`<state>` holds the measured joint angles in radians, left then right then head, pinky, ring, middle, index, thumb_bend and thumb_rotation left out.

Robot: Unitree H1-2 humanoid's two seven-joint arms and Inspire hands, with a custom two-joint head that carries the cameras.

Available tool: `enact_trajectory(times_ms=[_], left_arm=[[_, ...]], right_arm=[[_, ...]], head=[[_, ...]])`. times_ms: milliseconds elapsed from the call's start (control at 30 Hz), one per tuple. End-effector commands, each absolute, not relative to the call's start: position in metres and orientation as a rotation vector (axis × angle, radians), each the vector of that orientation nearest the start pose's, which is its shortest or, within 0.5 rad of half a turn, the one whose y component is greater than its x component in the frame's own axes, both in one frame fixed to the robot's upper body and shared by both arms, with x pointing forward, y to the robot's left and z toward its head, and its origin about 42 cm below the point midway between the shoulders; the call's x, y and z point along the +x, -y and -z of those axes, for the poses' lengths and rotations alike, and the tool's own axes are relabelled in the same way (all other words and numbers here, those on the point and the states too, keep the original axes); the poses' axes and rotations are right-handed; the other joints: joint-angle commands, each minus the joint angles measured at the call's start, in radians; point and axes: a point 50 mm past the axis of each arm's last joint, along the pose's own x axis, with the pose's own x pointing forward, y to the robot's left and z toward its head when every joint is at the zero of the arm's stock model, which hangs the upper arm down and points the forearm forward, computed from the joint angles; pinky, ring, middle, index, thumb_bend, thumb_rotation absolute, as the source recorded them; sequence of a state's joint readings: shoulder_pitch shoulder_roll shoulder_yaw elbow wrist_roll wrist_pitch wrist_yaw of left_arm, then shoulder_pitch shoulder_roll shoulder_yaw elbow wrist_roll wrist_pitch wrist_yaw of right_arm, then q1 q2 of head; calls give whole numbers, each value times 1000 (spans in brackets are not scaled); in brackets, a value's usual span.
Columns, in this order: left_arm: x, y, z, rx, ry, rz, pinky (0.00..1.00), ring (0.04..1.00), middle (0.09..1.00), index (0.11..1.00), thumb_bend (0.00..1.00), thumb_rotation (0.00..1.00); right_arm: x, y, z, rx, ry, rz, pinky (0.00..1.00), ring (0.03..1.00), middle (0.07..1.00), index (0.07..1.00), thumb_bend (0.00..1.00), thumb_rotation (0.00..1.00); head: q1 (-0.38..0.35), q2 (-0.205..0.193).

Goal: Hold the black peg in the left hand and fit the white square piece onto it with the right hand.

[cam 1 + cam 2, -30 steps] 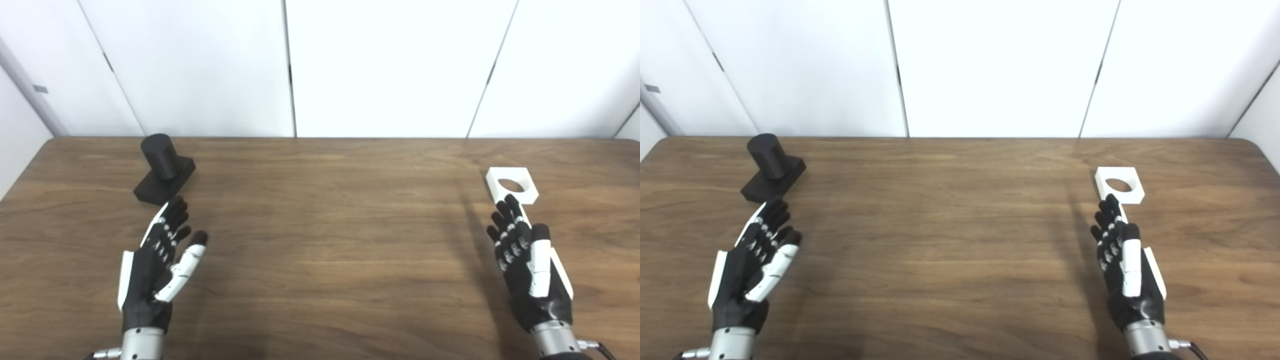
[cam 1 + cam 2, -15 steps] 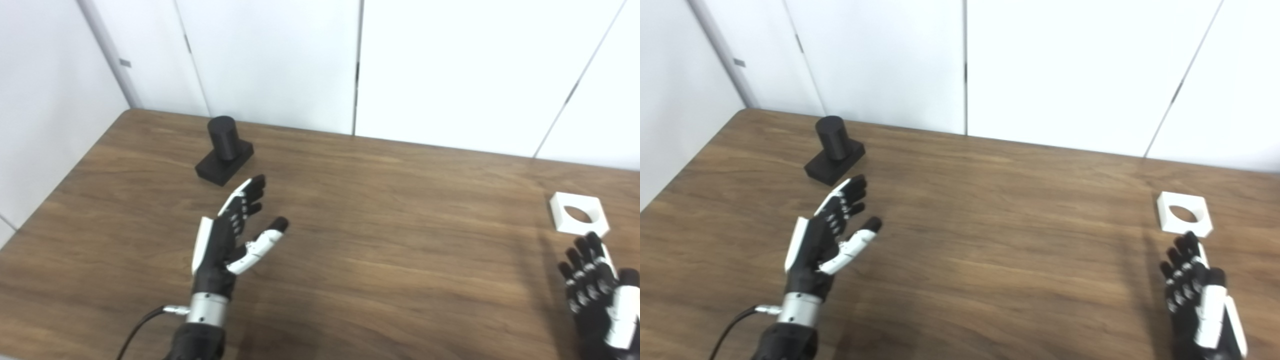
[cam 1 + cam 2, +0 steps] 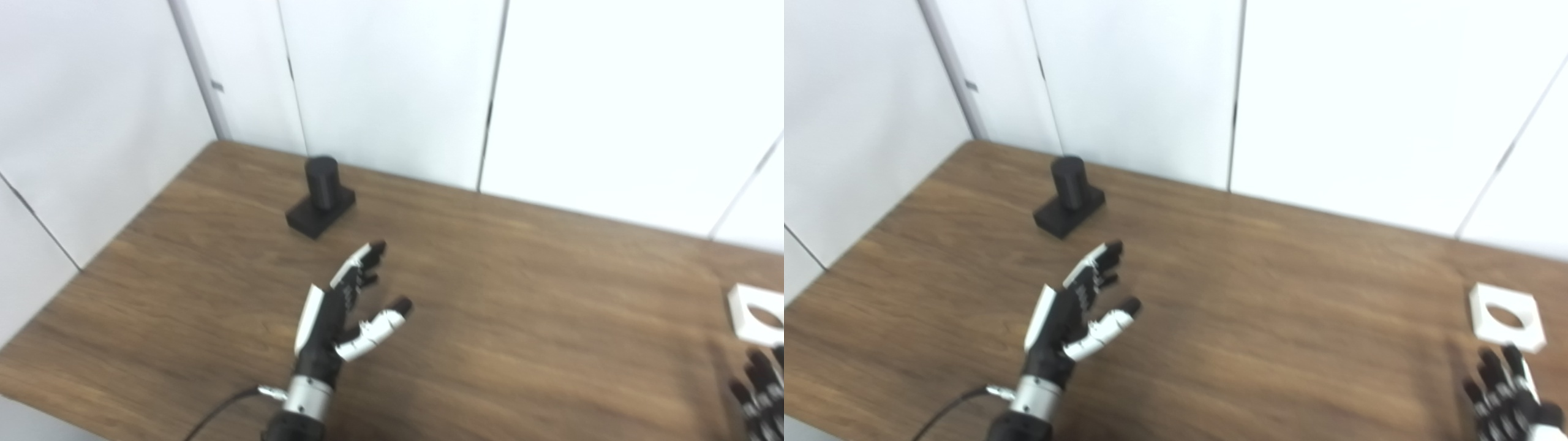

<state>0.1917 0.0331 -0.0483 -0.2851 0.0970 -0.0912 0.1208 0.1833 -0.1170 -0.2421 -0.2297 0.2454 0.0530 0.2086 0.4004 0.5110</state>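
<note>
**Inspector:** Left eye view shows the black peg (image 3: 321, 184) standing upright on its rectangular base near the far left of the desk (image 3: 520, 306); the left robot hand (image 3: 349, 312) hovers short of it, fingers spread, holding nothing.

**Assessor:** And the white square piece (image 3: 1505, 317)?

**Inspector:** Flat on the desk at the right edge, round hole upward; the right robot hand (image 3: 1507, 395) sits just beside it, fingers apart, empty, partly cut off by the frame.

**Assessor:** Handling?

**Inspector:** Both appear rigid, light, smooth plastic; judged somewhat slippery; grip the peg by its base, leaving the cylinder free; pinch the white piece across opposite outer edges, clear of the hole.
</note>
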Motion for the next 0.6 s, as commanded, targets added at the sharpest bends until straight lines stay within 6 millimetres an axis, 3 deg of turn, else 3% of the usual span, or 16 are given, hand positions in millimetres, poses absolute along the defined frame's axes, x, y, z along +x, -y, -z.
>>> enact_trajectory(times_ms=[0, 233, 367, 567], left_arm=[[193, -212, -121, 50, 157, -157, 904, 933, 910, 889, 758, 402], [191, -210, -114, 89, 148, -162, 886, 921, 922, 893, 754, 416], [192, -209, -110, 66, 153, -170, 863, 912, 911, 888, 743, 386], [192, -210, -107, 86, 153, -170, 870, 908, 912, 887, 744, 401]], right_arm=[[192, 319, -118, 25, 47, 45, 895, 963, 918, 950, 711, 1000], [191, 323, -111, 27, 50, 33, 920, 966, 915, 947, 680, 1000], [193, 323, -107, 21, 48, 33, 949, 979, 931, 943, 697, 1000], [193, 325, -103, 18, 45, 10, 993, 997, 962, 968, 697, 1000]], head=[[3, -9], [26, -57], [-7, -64], [12, -71]])
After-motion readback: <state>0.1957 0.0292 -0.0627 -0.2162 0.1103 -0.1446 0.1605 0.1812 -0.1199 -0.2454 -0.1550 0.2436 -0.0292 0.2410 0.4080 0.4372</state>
